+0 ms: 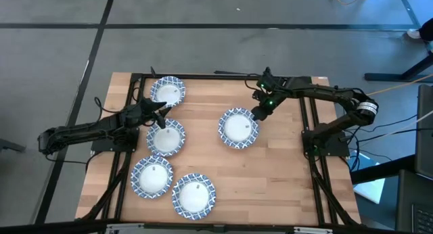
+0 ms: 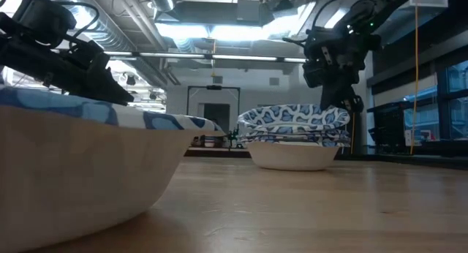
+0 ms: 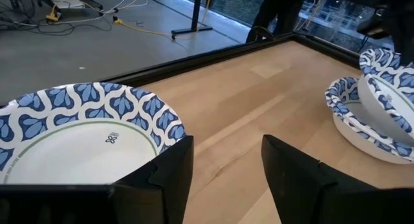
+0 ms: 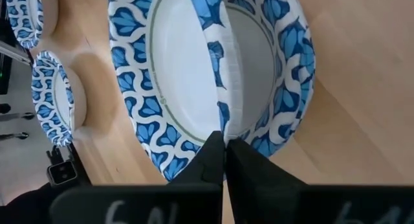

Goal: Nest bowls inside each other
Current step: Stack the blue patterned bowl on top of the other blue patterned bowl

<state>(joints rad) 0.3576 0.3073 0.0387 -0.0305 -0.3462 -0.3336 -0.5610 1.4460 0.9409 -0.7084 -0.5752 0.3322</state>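
Note:
Blue-and-white patterned bowls sit at five places on the table. A stack (image 1: 238,128) stands near the middle, its base on the wood (image 2: 292,154). My right gripper (image 1: 259,113) is shut on the top bowl's rim at the stack's far right side. Four more places lie to the left: a far bowl (image 1: 168,92), one nearer (image 1: 166,136), and two near the front (image 1: 151,176) (image 1: 194,195). My left gripper (image 1: 159,115) is open between the far bowl and the one nearer, with a bowl's rim (image 3: 84,133) just beside one finger (image 3: 171,175). My right gripper pinches the top bowl's rim (image 4: 221,120) between its two fingers, one inside the bowl and one outside. The fingers come from above, slanting in from the table's far right. The bowl is tilted, its far side raised and its lower part resting in the bowl beneath (image 4: 284,88).
Bare wood lies to the right of and in front of the stack (image 1: 284,173). A black frame rail (image 1: 203,76) runs along the table's far edge, with side rails at left and right. In the low view, a near bowl (image 2: 73,172) fills the foreground at left.

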